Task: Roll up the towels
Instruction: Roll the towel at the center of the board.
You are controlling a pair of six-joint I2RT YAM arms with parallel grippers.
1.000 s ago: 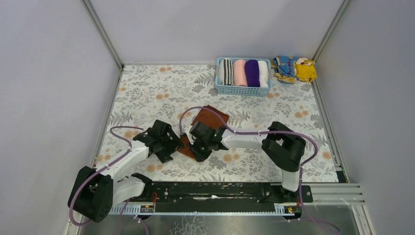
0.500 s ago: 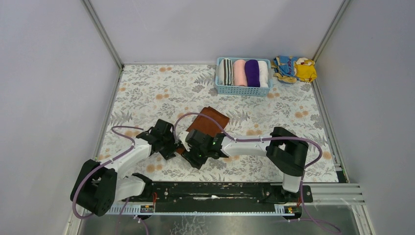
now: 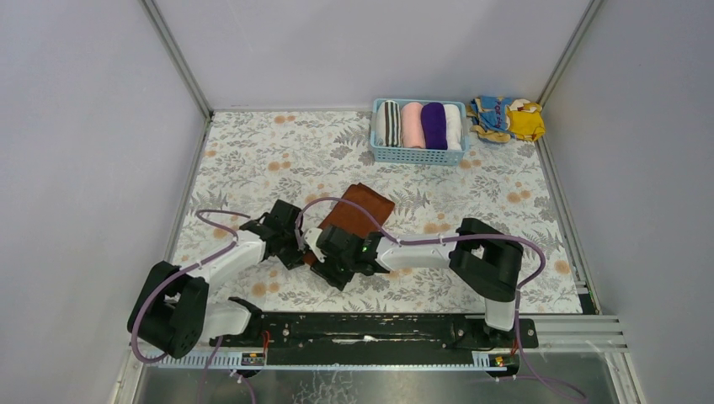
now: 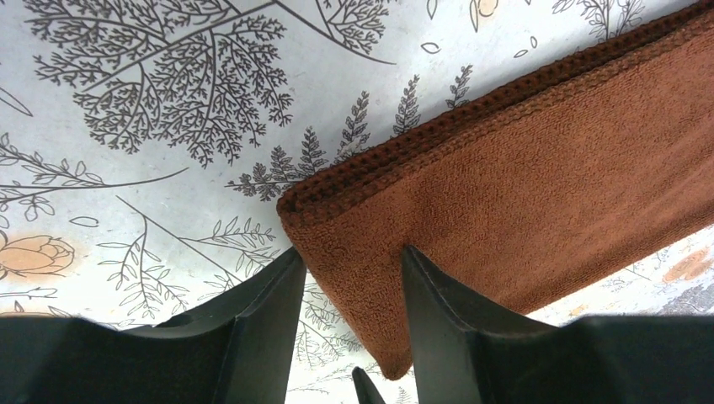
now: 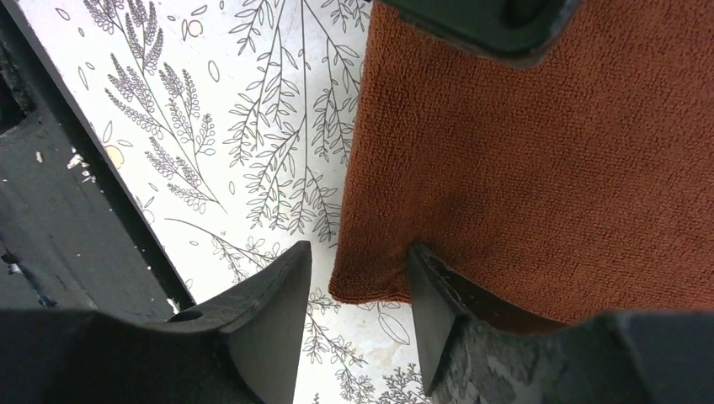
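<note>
Near the table's (image 3: 253, 151) near edge, both arms meet the brown towel's (image 3: 360, 210) near end. Pinch both corners evenly, then turn that end over squarely for a tight roll. Whether the left gripper (image 4: 351, 261) grips its corner I cannot tell; the right gripper (image 5: 359, 248) stands parted. Its long axis slants near-left to far-right, toward the basket (image 3: 418, 156).

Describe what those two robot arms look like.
Both the left arm and right arm have white links between bulky black joints, with a purple cable looping alongside. The left hand and right hand are black, each with two pointed fingers.
</note>
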